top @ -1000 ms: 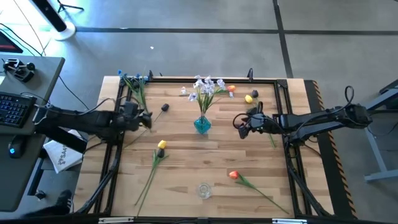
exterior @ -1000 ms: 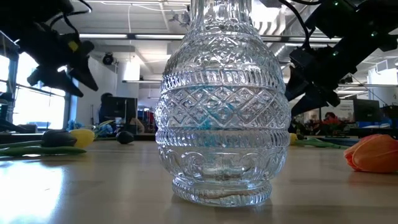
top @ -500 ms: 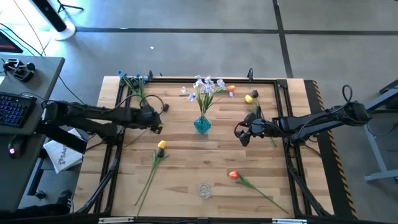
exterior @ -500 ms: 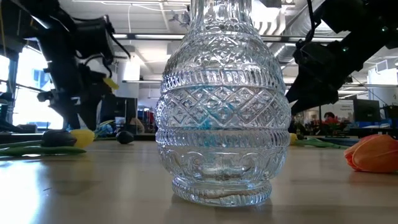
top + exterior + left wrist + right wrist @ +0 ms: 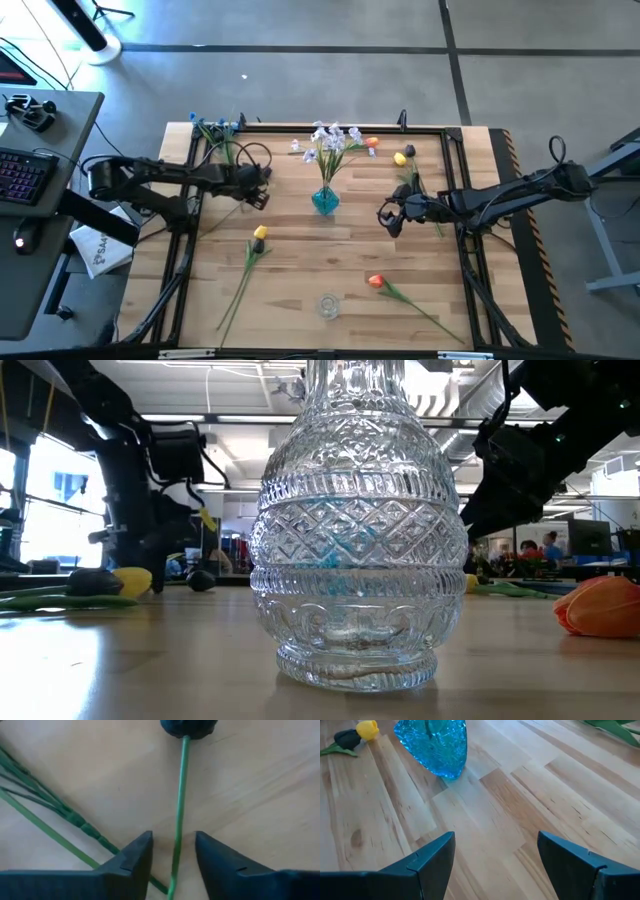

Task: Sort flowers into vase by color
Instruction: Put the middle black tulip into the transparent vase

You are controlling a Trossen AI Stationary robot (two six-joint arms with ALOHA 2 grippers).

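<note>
left gripper (image 5: 172, 852) is parked low over the table's left rear area, fingers apart with the thin green stem (image 5: 179, 805) of a dark bud (image 5: 187, 726) running between them; nothing is clamped yet, so a pinch on that stem looks like the step in hand. right gripper (image 5: 495, 855) is held wide open and empty above bare wood, facing the blue vase (image 5: 434, 746). progress is judged as early: the blue vase (image 5: 325, 200) at table centre already carries a white/pale spray (image 5: 330, 140), while the clear vase (image 5: 328, 305) near the front edge appears empty. still lying loose on the table: a yellow tulip (image 5: 260, 233) left of centre, an orange tulip (image 5: 376, 282) front right, another yellow one (image 5: 400, 158) and an orange one (image 5: 372, 143) at the rear right, and a blue spray (image 5: 218, 126) at the rear left corner. most of the sorting is left.
</note>
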